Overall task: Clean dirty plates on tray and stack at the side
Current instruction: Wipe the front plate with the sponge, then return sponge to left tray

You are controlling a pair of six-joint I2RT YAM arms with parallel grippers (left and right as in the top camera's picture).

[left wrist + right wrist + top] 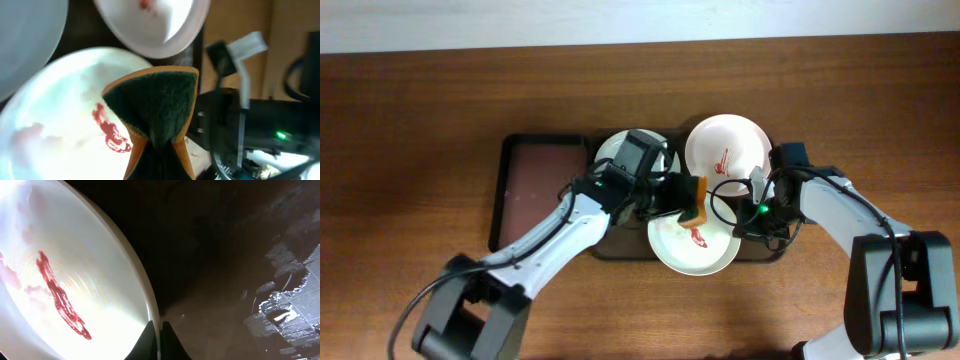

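Three white plates lie on the dark brown tray [776,254]. The front plate [705,256] has a red smear [699,237]. The back right plate [735,140] also has a red smear. The back left plate [608,150] is partly hidden by my left arm. My left gripper [678,200] is shut on an orange and green sponge [695,200], held just above the front plate's far edge. In the left wrist view the sponge [155,100] hangs over the smeared plate [55,110]. My right gripper [747,224] is shut on the front plate's right rim [150,305].
A smaller maroon tray with a black rim [535,190] lies to the left of the dark tray. Brown table [420,120] surrounds both trays. My two arms are close together over the front plate.
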